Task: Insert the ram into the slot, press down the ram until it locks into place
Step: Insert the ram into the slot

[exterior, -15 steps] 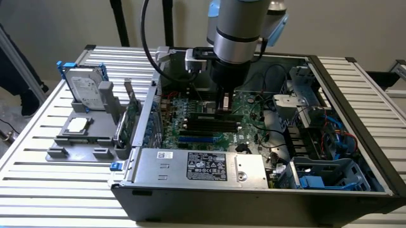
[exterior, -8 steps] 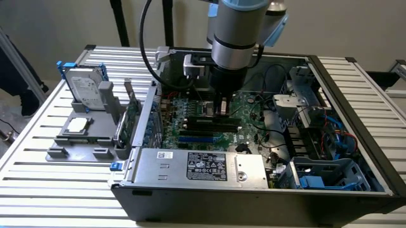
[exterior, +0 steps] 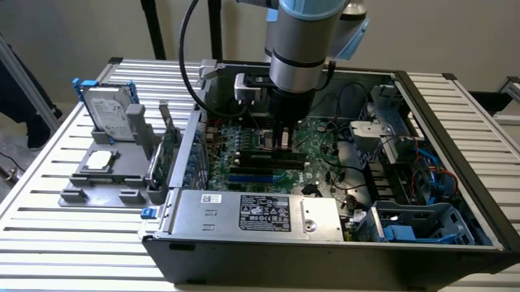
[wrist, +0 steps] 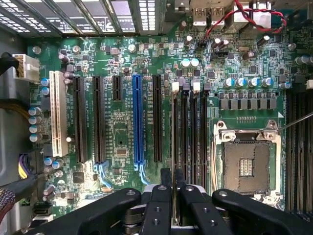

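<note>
Since the arm is working deep inside the open computer case (exterior: 325,261), which sits toward the slatted worktop's (exterior: 49,243) edge on the exterior view's right, a small error here looks costly to me.

In the exterior view the gripper (exterior: 283,141) reaches straight down onto the motherboard. The ram (exterior: 268,156) seems to lie lengthwise under it, in line with the black memory sockets. A silver power supply (exterior: 252,213) walls off the near side, and a bundle of drive cables (exterior: 422,164) crowds the right side. The arm's own black cable (exterior: 189,48) loops close to the case wall and could snag there. A grey fixture (exterior: 101,182) sits right beside the case, by the worktop's edge on the exterior view's left. It carries a hard drive (exterior: 109,112) and an upright green card (exterior: 169,152).

In the wrist view the jaws are drawn in to a narrow gap. A thin pale strip between them looks to be the ram held edge-on, right over the slot (wrist: 175,90) with the white end clip, the one nearest the blue slot (wrist: 138,122). If the stick goes down tilted or a touch off line, I'd expect its edge to ride on the socket wall, and pressing then would flex the board or skew the stick in the jaws. I cannot tell whether the end clips stand open, and a closed one would stop it from seating. The neighbouring socket (wrist: 184,127) lies just beside, so the jaws could foul it. The CPU socket (wrist: 247,166) is further off.
</note>
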You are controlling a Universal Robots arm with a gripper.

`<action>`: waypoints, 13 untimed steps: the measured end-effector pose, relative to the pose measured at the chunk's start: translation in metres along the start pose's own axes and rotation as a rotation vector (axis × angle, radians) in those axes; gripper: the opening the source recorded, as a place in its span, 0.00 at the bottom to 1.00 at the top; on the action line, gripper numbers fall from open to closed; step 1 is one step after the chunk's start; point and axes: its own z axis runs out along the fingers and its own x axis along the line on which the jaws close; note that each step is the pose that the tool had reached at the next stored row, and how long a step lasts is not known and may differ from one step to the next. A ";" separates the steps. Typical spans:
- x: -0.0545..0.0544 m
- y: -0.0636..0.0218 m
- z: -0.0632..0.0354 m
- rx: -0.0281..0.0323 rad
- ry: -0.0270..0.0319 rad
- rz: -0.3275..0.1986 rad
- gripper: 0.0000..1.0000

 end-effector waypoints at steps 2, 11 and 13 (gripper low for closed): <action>-0.001 0.0000 0.0010 -0.0002 -0.0001 -0.002 0.13; -0.002 -0.0002 0.0085 -0.0024 0.0005 -0.010 0.13; -0.003 -0.0002 0.0092 -0.0025 0.0006 -0.011 0.13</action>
